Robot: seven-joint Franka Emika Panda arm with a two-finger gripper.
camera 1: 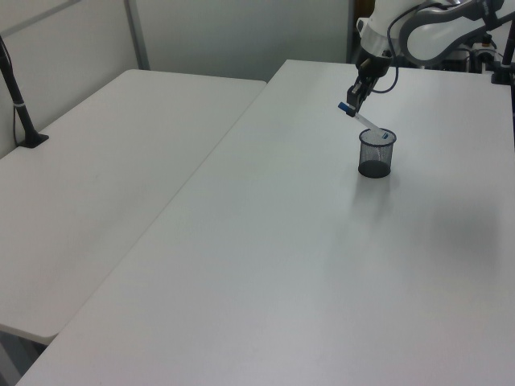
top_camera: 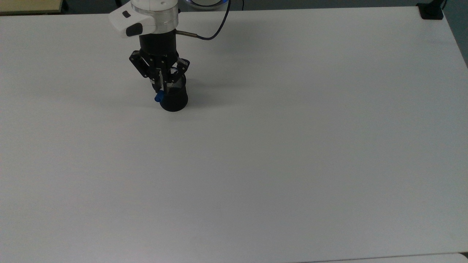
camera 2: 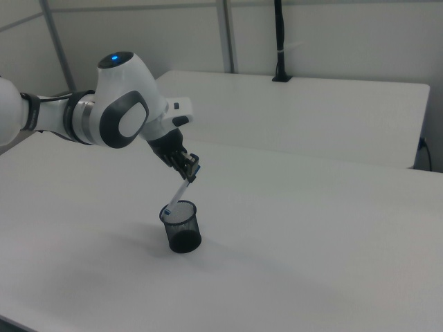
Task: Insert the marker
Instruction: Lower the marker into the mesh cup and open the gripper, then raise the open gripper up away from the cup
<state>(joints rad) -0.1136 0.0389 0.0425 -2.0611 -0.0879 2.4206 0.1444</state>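
The black mesh cup point(top_camera: 174, 101) stands upright on the white table point(top_camera: 278, 146), toward the top view's upper left. My gripper point(top_camera: 162, 88) hangs just over it, shut on the marker point(camera 1: 366, 121) near its blue-capped upper end point(top_camera: 158, 97). The white barrel slants down from the fingers, and its lower tip reaches the mouth of the cup point(camera 1: 376, 153). In the right view the marker point(camera 2: 180, 190) leans from the gripper point(camera 2: 190, 168) down to the near-left part of the cup's rim point(camera 2: 181, 228). The tip is just inside the rim.
A dark cable point(top_camera: 215, 33) loops from the wrist. A black clamp point(top_camera: 431, 11) sits at the table's corner in the top view's upper right. A second white table point(camera 1: 113, 169) with a black post point(camera 1: 18, 92) stands beside this one.
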